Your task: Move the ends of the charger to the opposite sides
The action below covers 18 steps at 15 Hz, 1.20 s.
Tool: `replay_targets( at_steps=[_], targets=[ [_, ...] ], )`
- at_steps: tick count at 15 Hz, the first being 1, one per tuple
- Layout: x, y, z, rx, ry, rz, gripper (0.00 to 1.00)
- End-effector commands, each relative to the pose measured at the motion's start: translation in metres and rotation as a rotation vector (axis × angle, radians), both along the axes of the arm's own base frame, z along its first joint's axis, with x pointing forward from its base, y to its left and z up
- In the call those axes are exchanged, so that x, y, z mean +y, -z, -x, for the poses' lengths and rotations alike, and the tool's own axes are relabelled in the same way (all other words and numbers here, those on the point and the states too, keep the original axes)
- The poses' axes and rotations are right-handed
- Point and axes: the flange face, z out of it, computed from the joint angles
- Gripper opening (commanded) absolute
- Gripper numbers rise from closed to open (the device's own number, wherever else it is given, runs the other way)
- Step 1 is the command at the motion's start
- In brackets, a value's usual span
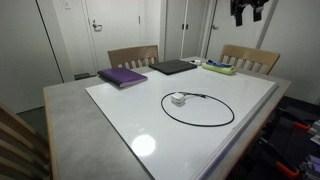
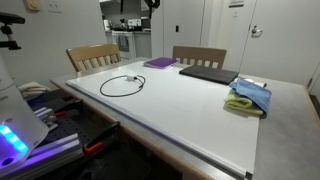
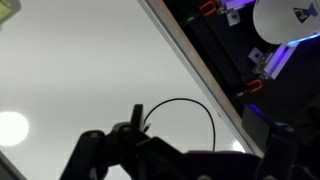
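Note:
The charger is a thin black cable lying in a loop (image 1: 199,109) on the white tabletop (image 1: 150,125). Its white-grey plug (image 1: 178,98) rests at the loop's far side, with a short cable end running off beside it. The loop (image 2: 121,86) and plug (image 2: 131,78) show in both exterior views. The wrist view shows part of the cable arc (image 3: 195,105) below the camera. The tiny black tip is too small to make out. My gripper (image 1: 247,12) hangs high above the near edge of the table, open and empty. It also appears in an exterior view (image 2: 150,5) and in the wrist view (image 3: 180,165).
A purple book (image 1: 122,76), a black laptop (image 1: 173,67) and green and blue cloths (image 1: 217,67) lie along the far edge. Two wooden chairs (image 1: 133,56) stand behind. The table edge (image 3: 205,75) runs close to the cable, with equipment beyond it.

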Motion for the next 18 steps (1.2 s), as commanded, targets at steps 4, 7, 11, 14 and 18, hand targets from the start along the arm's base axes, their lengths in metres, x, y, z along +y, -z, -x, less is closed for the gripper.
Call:
replay_targets(
  at_steps=[4,7,11,14,18],
  targets=[
    [0.042,0.019,-0.027,0.041,-0.221,-0.011,1.0],
    [0.06,0.021,-0.029,0.016,-0.268,-0.032,1.0],
    [0.058,0.02,-0.022,0.03,-0.232,-0.013,1.0],
    [0.056,0.02,-0.022,0.03,-0.229,-0.013,1.0],
    [0.06,0.02,-0.028,-0.028,-0.224,-0.035,1.0]
  ],
)
